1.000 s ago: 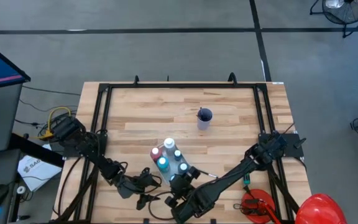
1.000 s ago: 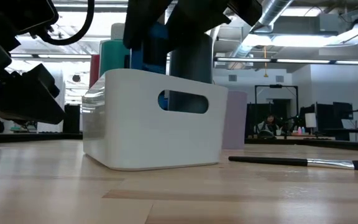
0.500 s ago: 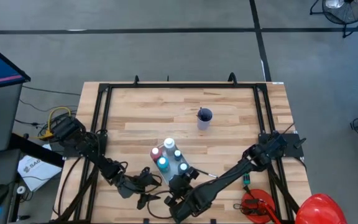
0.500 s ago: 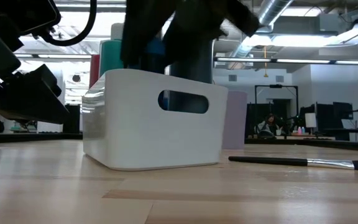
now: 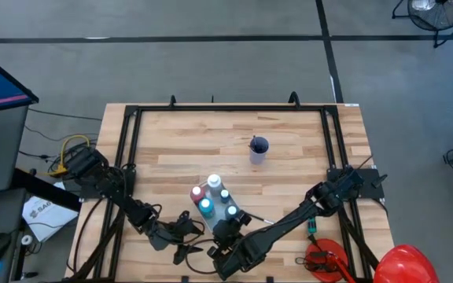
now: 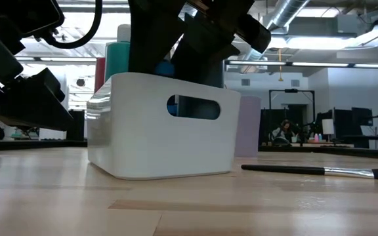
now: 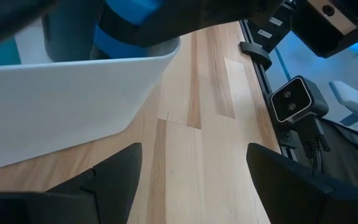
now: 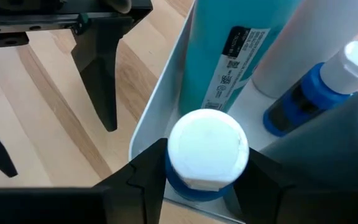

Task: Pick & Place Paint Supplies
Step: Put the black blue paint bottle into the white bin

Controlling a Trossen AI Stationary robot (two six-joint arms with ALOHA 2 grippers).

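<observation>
A white bin [image 5: 215, 200] stands near the table's front middle and holds several white-capped paint bottles, among them a teal one [image 8: 241, 50] and a dark blue one [image 8: 303, 99]. My right gripper [image 8: 209, 180] reaches down into the bin's near corner, shut on a blue bottle with a white cap [image 8: 209, 149]. My left gripper [image 7: 194, 180] stands open just left of the bin's wall [image 7: 73, 99], with nothing between its fingers. A dark-handled brush [image 6: 314, 170] lies flat on the table, right of the bin. My right gripper pinches the blue bottle by its shoulder [image 8: 188, 185], just under the white cap, one finger [image 8: 143, 177] on each side. The fingers come slanting down from above and from the near side. The bottle stands upright inside the bin; its base is hidden.
A lavender cup [image 5: 258, 151] with a brush in it stands farther back on the table. A black frame [image 5: 124, 157] runs along the table's edges. A red helmet-like thing [image 5: 403, 263] and a red tool [image 5: 325, 263] lie at the front right.
My right gripper has sunk a little with the blue bottle, which now sits lower behind the bin's wall. The left arm has kept still.
</observation>
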